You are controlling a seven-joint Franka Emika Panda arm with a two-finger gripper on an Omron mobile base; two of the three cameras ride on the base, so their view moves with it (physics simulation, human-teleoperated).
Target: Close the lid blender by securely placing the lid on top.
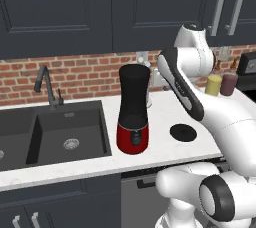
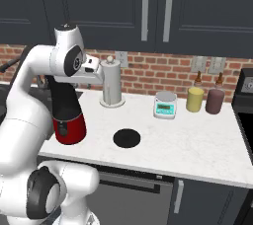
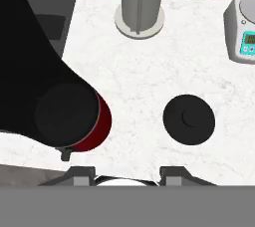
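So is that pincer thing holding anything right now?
Pincer: open and empty, high above the counter; the lid lies on the counter beside the blender.

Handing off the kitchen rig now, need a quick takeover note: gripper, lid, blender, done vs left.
Gripper: open, holding nothing, hanging above the counter between blender and lid.
Lid: lying flat on the counter, to the right of the blender, apart from it.
Blender: upright by the sink, jar top uncovered.
Done: nothing on the lid yet.
Left: lower the gripper, pick up the lid, carry it over the jar, seat it on top.
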